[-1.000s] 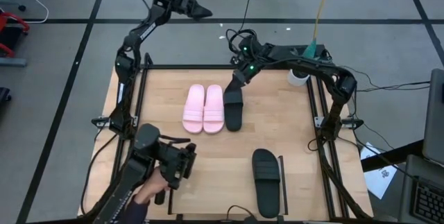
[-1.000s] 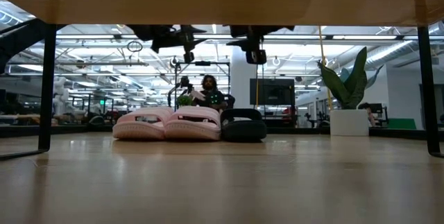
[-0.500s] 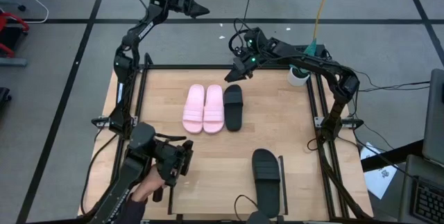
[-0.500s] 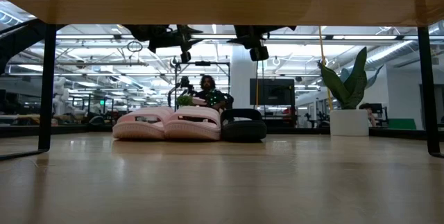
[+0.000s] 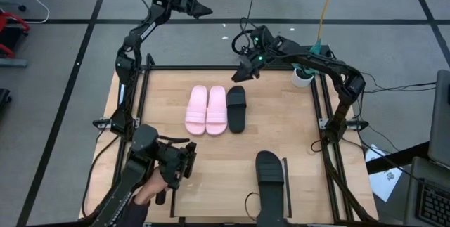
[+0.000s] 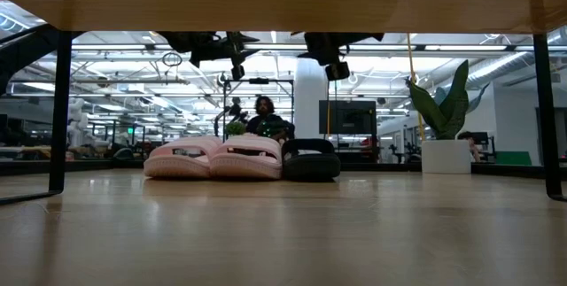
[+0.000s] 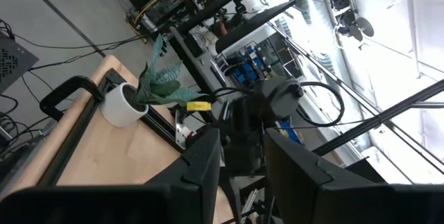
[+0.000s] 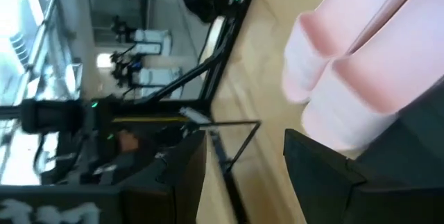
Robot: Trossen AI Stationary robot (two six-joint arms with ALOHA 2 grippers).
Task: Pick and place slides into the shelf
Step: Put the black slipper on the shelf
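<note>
Two pale pink foam slides [image 5: 207, 109] with broad smooth straps lie side by side on the light-wood board [image 5: 281, 125], a matte black slide [image 5: 236, 107] touching their right flank. Second matte black slide [image 5: 269, 178] sits well apart, near the front edge. Right gripper [image 5: 243, 69] hangs above the board's far edge, fingers spread, empty. Left gripper [image 5: 204, 9] raised off the table; its fingers parted.

Bare board [image 5: 295, 128] right of the row, lone black slide [image 5: 269, 172] near front, potted plant [image 5: 302, 77] at back corner

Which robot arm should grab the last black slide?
Probably the right. The lone black slide lies on the right side of the table; the right claw is open, while the left claw hangs beyond the far edge.
</note>
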